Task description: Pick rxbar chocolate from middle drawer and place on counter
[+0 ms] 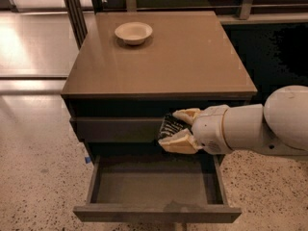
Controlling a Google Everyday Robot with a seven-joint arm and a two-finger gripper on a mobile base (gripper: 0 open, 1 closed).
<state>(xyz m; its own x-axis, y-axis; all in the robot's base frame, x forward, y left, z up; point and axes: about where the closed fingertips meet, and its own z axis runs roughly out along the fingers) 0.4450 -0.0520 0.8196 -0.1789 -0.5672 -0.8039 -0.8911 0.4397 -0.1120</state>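
My gripper point(176, 129) is shut on the rxbar chocolate point(168, 126), a small black wrapped bar with white print, held between the two tan fingers point(179, 142). It hangs in front of the closed upper drawer front, above the open middle drawer point(154, 211), whose grey floor lies bare. The glossy tan counter point(183, 57) lies just above and behind the gripper. My white arm point(260, 124) reaches in from the right.
A cream bowl point(133, 32) sits at the counter's back left. A dark cabinet point(274, 52) stands to the right. Speckled floor point(33, 177) lies to the left and in front. Metal posts point(72, 8) rise behind the counter.
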